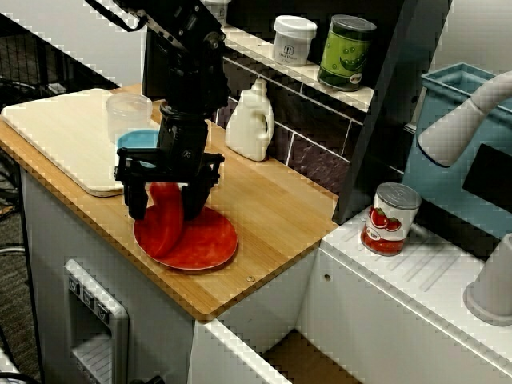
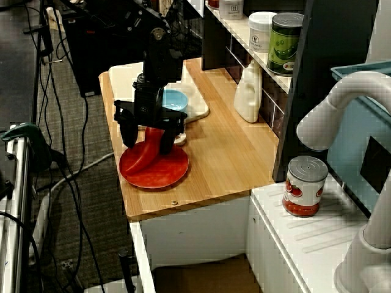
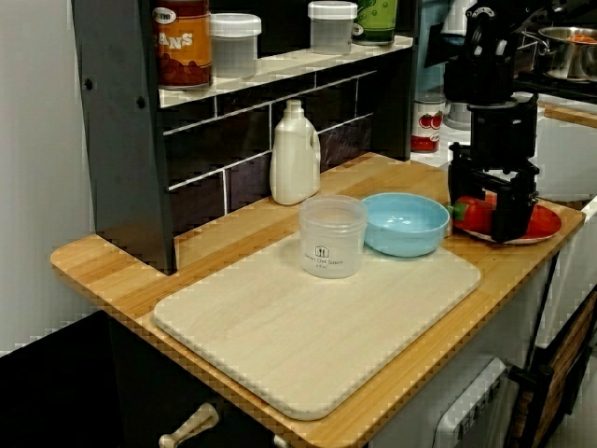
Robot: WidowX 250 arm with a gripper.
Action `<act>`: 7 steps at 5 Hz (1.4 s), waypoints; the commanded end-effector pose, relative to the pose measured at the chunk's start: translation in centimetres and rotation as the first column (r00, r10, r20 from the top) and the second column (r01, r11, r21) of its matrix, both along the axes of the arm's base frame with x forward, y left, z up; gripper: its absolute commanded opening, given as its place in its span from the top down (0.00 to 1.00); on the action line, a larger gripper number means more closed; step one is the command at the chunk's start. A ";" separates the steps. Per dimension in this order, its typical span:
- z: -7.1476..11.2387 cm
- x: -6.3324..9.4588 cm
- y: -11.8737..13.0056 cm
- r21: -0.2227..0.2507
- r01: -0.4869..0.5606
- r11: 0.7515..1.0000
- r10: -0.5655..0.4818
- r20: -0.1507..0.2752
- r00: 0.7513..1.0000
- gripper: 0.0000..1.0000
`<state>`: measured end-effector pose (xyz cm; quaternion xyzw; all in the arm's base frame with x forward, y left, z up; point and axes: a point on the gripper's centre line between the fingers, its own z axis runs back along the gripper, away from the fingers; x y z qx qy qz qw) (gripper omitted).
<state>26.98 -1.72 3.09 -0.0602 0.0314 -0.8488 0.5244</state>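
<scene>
My black gripper (image 1: pixel 166 210) points down over a red plate (image 1: pixel 214 244) near the counter's front edge. Its two fingers stand on either side of a long red pepper (image 1: pixel 168 230) and are shut on it. The pepper leans, and its lower end rests on the plate. The high side view shows the same: gripper (image 2: pixel 148 146), pepper (image 2: pixel 145 157), plate (image 2: pixel 171 174). Looking along the counter, the gripper (image 3: pixel 485 219) hides much of the pepper (image 3: pixel 472 215), and only the plate's (image 3: pixel 548 224) rim shows.
A blue bowl (image 3: pixel 406 222) and a clear plastic cup (image 3: pixel 333 235) sit on a pale cutting board (image 3: pixel 317 327) just beyond the plate. A white bottle (image 1: pixel 250 120) stands by the tiled wall under a shelf of jars. A tomato can (image 1: pixel 390 218) stands on the white sink unit.
</scene>
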 end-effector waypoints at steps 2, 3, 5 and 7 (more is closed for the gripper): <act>0.7 1.2 0.3 -0.003 -0.037 0.999 0.037 -0.015 0.999 1.00; 0.8 1.2 0.3 -0.001 -0.040 0.999 0.040 -0.012 0.999 1.00; 2.2 1.8 0.2 -0.015 -0.058 0.998 0.057 -0.011 0.998 1.00; 5.0 2.2 0.5 -0.063 -0.075 0.995 0.074 -0.023 0.997 1.00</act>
